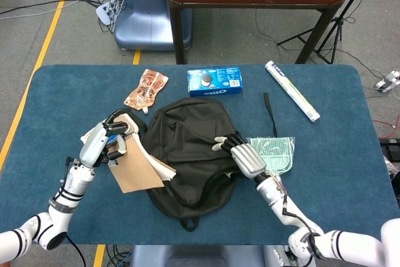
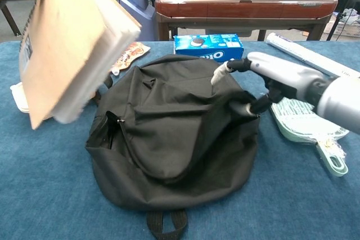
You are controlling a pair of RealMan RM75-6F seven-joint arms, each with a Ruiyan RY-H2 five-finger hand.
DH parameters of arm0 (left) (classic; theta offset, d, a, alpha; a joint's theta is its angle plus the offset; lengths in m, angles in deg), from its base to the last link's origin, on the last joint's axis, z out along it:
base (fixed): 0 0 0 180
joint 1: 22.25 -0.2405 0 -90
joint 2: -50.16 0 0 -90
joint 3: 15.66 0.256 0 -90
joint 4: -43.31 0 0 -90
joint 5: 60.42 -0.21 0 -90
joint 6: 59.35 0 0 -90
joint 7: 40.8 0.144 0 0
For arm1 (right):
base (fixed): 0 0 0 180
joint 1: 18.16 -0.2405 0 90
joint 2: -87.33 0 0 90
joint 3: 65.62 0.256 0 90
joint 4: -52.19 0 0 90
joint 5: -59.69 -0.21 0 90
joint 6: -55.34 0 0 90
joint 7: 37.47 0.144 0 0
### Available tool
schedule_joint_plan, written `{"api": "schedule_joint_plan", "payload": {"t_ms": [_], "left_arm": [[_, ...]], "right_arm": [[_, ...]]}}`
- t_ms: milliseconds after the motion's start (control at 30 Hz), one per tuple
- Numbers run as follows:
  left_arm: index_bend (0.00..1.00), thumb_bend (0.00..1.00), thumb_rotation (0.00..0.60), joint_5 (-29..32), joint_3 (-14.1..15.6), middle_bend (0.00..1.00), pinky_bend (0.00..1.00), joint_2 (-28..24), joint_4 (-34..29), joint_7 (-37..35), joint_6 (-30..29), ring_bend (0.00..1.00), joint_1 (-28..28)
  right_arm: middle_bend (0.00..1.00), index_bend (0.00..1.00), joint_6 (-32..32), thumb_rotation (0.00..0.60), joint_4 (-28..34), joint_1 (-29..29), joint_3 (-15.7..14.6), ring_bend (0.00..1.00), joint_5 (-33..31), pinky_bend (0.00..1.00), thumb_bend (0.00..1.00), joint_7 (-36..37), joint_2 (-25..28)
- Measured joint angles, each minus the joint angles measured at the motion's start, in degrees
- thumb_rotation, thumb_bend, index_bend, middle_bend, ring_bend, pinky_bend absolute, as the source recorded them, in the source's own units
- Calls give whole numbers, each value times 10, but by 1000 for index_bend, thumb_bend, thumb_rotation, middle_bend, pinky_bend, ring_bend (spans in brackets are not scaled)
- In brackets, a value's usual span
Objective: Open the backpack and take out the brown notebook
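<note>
The black backpack (image 1: 190, 154) lies slumped flat in the middle of the blue table (image 1: 325, 204). My left hand (image 1: 103, 142) holds the brown notebook (image 1: 134, 170) clear of the bag, just past its left edge. In the chest view the notebook (image 2: 67, 43) hangs tilted at the upper left, well above the table, and hides most of that hand. My right hand (image 1: 240, 154) rests at the backpack's right side with its fingers (image 2: 225, 68) spread and nothing in them; the fingertips touch the black fabric (image 2: 169, 127).
A blue cookie box (image 1: 214, 81) and a snack pouch (image 1: 146, 88) lie behind the bag. A white tube (image 1: 292, 90) lies at the back right, and a green dustpan (image 1: 275, 152) sits beside my right hand. A white tray (image 2: 16, 98) sits under the notebook.
</note>
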Motion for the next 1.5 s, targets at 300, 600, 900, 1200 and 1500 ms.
{"api": "schedule_joint_plan", "payload": {"t_ms": [300,600,900,1200,1500], "left_arm": [[681,549,600,23,-28,773,127,-3,9,9,45,540,9],[665,549,600,30,-45,768,126,30,53,55,127,523,58],[551,458,600,65,-59,633,127,94,130,112,229,452,113],[106,279,600,141,-63,114,108,111,153,221,337,94,137],[112,271,600,160,-61,114,108,54,80,240,278,94,75]], "right_arm": [[0,0,53,600,73,33,-44,0,87,0,0,-8,90],[0,0,158,600,107,88,-61,0,149,0,0,15,149],[0,0,248,600,108,143,-56,0,171,0,0,54,182],[0,0,265,600,98,164,-41,0,157,0,0,79,185],[53,0,253,600,101,173,-22,0,112,0,23,70,205]]}}
